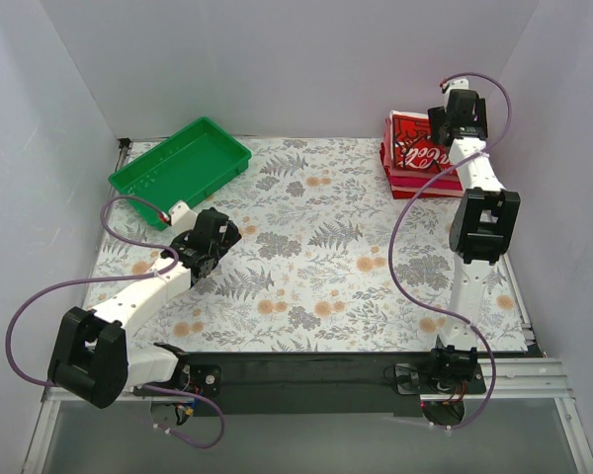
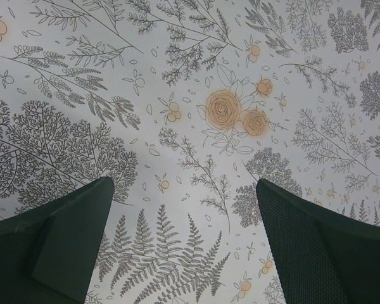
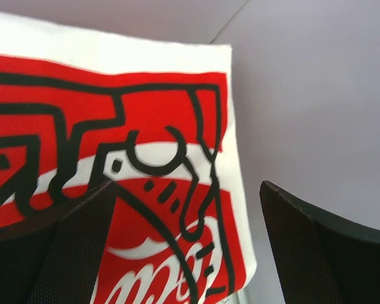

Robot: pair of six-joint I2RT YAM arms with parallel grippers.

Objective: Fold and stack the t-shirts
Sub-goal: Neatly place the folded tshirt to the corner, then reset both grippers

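Note:
A stack of folded t-shirts lies at the far right corner of the table. The white tee with the red Coca-Cola print lies on top, over red and pink folded tees. My right gripper hovers over the stack's far right edge, open and empty. The right wrist view shows the print close below its fingers. My left gripper is open and empty, low over the bare floral tablecloth at the left.
A green plastic tray stands at the far left. Grey walls close in the table on three sides; the right wall is right beside the stack. Purple cables loop from both arms.

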